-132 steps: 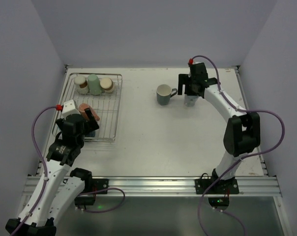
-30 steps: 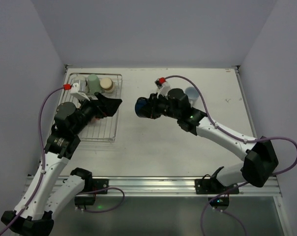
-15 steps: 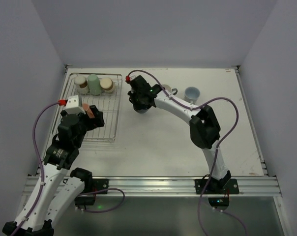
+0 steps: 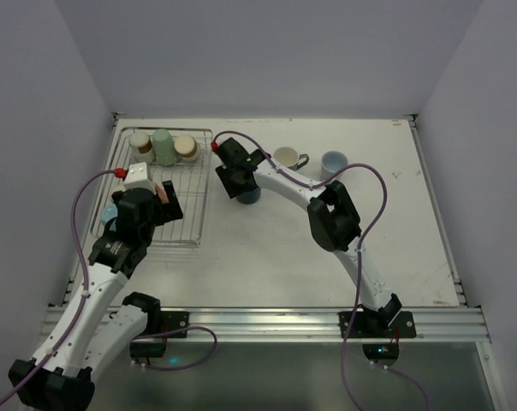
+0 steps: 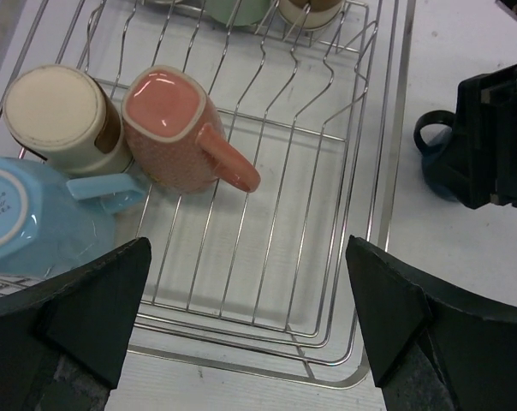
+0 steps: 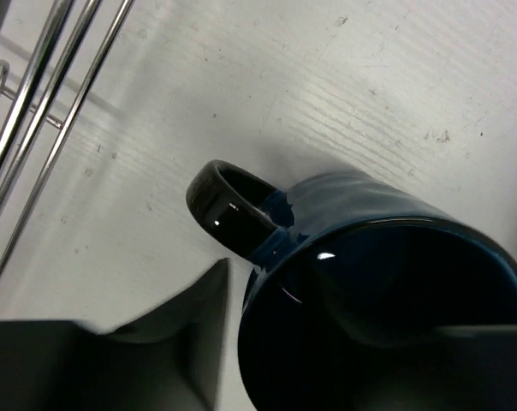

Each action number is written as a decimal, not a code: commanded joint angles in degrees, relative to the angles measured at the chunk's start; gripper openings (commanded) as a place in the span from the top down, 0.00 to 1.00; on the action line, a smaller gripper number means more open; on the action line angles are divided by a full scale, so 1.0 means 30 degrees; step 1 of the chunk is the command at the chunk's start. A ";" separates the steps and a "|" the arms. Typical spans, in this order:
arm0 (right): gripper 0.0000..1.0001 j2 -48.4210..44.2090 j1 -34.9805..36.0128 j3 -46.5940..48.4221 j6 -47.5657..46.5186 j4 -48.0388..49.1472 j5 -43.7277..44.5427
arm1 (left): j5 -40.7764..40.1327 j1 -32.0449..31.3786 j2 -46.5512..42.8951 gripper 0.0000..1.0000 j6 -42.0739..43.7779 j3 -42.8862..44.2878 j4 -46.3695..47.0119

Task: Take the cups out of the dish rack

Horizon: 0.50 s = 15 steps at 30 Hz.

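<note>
The wire dish rack (image 4: 190, 218) lies at the left. At its back stand a beige cup (image 4: 140, 144), a mint green cup (image 4: 164, 147) and another beige cup (image 4: 187, 147). My left gripper (image 5: 250, 342) hovers open and empty over the rack's near part (image 5: 344, 257), above a salmon-pink mug (image 5: 177, 128), a beige-and-brown cup (image 5: 62, 116) and a light blue mug (image 5: 27, 223). My right gripper (image 4: 234, 174) stands over a navy mug (image 6: 387, 282) upright on the table just right of the rack. Its jaws straddle the rim, with a thin strip of table showing beside the outer finger (image 6: 156, 360).
A grey-green mug (image 4: 286, 157) and a light blue cup (image 4: 333, 163) stand on the table at the back, right of the navy mug. The right arm reaches across the table's middle. Grey walls close in the table on three sides.
The right gripper carried the navy mug down from the air onto the table beside the rack and has shifted slightly left of it. The left gripper drew back over the rack's near part.
</note>
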 commanded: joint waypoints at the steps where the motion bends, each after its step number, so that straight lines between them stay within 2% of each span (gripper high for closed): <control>1: 0.52 -0.1361 0.0296 -0.0111 -0.0744 0.0398 0.0575 | -0.0451 0.0303 0.0887 0.00 -0.0909 0.1195 0.0058; 3: 0.38 -0.2241 0.0296 -0.1193 -0.0628 0.0954 0.0225 | -0.0509 0.0333 0.1473 0.00 -0.1380 0.1402 0.0551; 4: 0.25 -0.3290 0.0296 -0.1574 -0.0598 0.1566 -0.0009 | -0.0596 0.0333 0.1649 0.00 -0.1759 0.1431 0.0816; 8: 0.08 -0.5984 0.0296 -0.3679 -0.0219 0.2797 -0.1297 | -0.1152 0.0595 0.3431 0.00 -0.2610 0.1752 0.1726; 11: 0.02 -0.8328 0.0325 -0.5698 0.0074 0.4347 -0.3082 | -0.1738 0.0975 0.4866 0.00 -0.3051 0.2162 0.2224; 15: 0.01 -1.0966 0.0413 -0.8545 0.0310 0.6373 -0.4871 | -0.2092 0.1942 0.6453 0.00 -0.3374 0.3100 0.2401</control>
